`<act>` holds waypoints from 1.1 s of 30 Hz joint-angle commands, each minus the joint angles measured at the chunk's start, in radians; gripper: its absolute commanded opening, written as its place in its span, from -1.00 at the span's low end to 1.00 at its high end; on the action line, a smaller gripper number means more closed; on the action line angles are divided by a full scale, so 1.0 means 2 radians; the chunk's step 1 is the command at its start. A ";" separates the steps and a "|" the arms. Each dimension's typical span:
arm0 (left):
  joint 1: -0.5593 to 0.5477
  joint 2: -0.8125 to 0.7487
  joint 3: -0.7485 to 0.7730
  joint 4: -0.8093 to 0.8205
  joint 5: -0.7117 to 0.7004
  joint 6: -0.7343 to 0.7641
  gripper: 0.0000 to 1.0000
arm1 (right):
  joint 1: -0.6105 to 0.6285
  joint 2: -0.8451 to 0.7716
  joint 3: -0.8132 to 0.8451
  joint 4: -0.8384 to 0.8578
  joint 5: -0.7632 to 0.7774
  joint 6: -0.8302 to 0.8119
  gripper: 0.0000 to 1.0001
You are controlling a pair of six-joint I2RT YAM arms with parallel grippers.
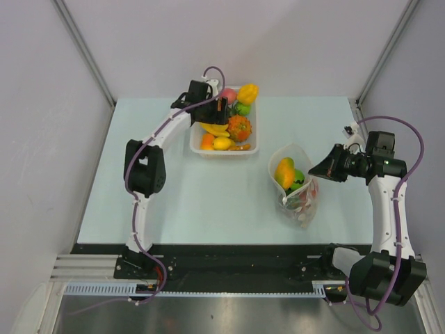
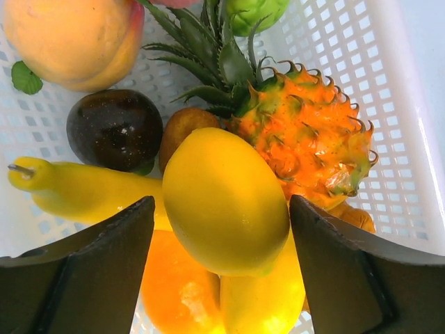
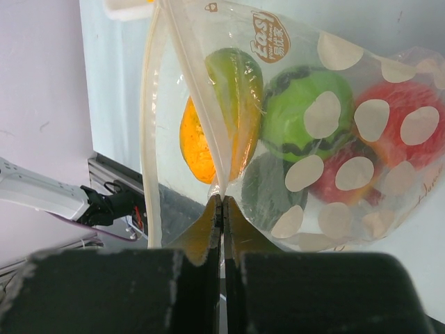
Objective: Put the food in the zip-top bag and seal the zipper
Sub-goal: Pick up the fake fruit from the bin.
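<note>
Food fills the white basket [image 1: 196, 136]: a yellow lemon [image 2: 222, 202], a spiky orange pineapple [image 2: 306, 139], a banana [image 2: 83, 191], a dark plum [image 2: 115, 129] and a peach [image 2: 73, 38]. My left gripper [image 1: 221, 110] is down in the basket, open, with one finger on each side of the lemon and a thin gap at the left finger [image 2: 90, 271]. The zip-top bag [image 1: 295, 184] lies right of centre, its mouth gaping, with a mango [image 3: 229, 90], a green piece [image 3: 299, 111] and red pieces [image 3: 403, 118] inside. My right gripper [image 3: 222, 202] is shut on the bag's mouth edge by the zipper [image 3: 154, 125].
The basket's slotted right wall [image 2: 389, 118] rises close beside the pineapple. A yellow pepper [image 1: 247, 92] and a green fruit [image 1: 242, 108] sit at the basket's far end. Grey walls enclose the pale table [image 1: 174, 188]; a black rail [image 1: 229, 254] runs along its near edge.
</note>
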 commanded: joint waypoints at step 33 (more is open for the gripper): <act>-0.192 -0.250 -0.140 0.027 0.133 0.107 -0.10 | 0.004 -0.009 0.003 0.011 0.000 -0.008 -1.00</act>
